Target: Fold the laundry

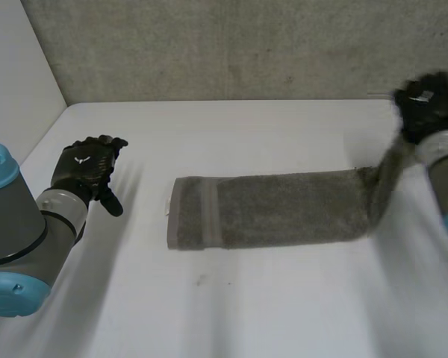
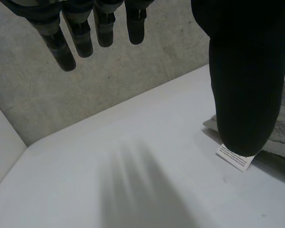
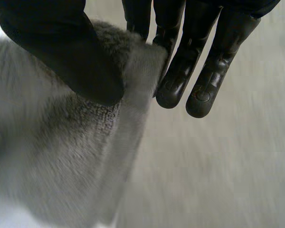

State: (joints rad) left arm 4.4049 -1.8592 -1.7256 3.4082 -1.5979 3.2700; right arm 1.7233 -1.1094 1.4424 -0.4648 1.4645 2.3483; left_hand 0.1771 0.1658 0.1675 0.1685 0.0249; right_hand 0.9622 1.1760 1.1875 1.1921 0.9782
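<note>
One grey towel (image 1: 269, 209) is lying folded into a long strip across the middle of the head view, on the white table (image 1: 246, 313). Its left end is resting flat, with a banded hem and a small white label (image 1: 168, 207) sticking out at the edge. Its right end is rising off the table toward the upper right of the frame, where the right hand (image 1: 425, 104) is holding it up.

In the right wrist view, that hand is pinching the towel's edge between its thumb (image 3: 71, 57) and its fingers (image 3: 180, 80). The rest of the cloth is hanging down below the palm.

At the middle left of the head view the left hand (image 1: 86, 168) is hovering over the table, well apart from the towel's left end. Its fingers are straight and relaxed, gripping nothing. In the left wrist view they are pointing out over bare table, with the thumb (image 2: 244, 80) showing in front of the towel's label end. A grey concrete wall (image 1: 246, 45) is running along the top of the head view, behind the table.
</note>
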